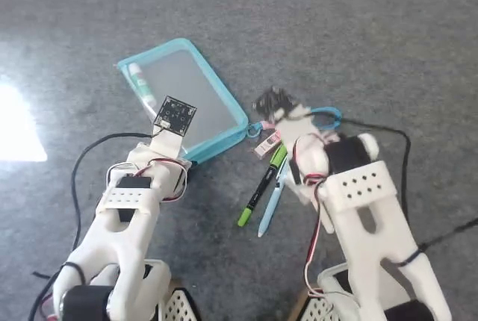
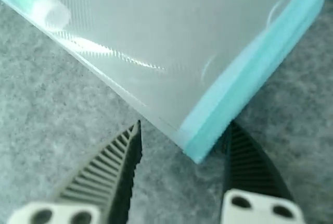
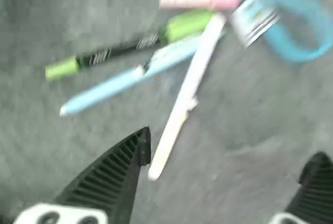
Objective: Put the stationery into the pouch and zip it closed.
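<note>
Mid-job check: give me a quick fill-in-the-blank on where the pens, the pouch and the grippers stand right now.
1. The left gripper is ___, its jaws standing either side of a corner of the pouch.
2. The green-and-black pen lies ___ the pouch.
3. The right gripper, open, faces ___ pens on the mat: the green-and-black pen, the light blue pen and the white pen.

Missing words: open; outside; three.

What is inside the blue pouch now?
Through the clear pouch, one white-and-green stick lies along an edge. The left arm's camera board covers part of it, so that part is hidden.
</note>
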Robot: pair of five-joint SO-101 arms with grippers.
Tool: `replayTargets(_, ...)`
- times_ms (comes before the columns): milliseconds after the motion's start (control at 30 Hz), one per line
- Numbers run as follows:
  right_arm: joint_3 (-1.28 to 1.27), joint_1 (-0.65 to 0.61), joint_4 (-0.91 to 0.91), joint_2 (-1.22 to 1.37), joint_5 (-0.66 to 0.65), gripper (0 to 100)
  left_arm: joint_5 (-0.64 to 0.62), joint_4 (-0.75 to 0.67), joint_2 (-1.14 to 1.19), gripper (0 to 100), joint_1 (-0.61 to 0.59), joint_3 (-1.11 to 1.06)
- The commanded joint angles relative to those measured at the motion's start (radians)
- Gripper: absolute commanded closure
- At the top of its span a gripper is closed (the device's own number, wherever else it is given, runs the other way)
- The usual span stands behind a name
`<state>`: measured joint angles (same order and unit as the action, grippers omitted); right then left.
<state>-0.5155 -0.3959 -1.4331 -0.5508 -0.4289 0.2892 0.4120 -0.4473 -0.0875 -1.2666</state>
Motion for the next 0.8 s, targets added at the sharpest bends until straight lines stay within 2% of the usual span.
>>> replayTargets(0, 0.219, 0.004, 0.021, 0.133, -0.064, 56.0, -0.012, 0.003, -0.005, 76, 0.005, 0.038)
replayTargets(233, 0.582, -0.028, 0.024, 0.619, -0.273, 56.0, -0.008, 0.005, -0.005, 76, 0.005, 0.035)
replayTargets(433, 0.766, -0.028, 0.039, 0.866, -0.471, 56.0, -0.006, 0.005, -0.005, 76, 0.005, 0.035)
replayTargets(767, 0.867, -0.031, 0.174, 1.109, -0.479, 56.0, -0.006, 0.005, -0.005, 76, 0.005, 0.035)
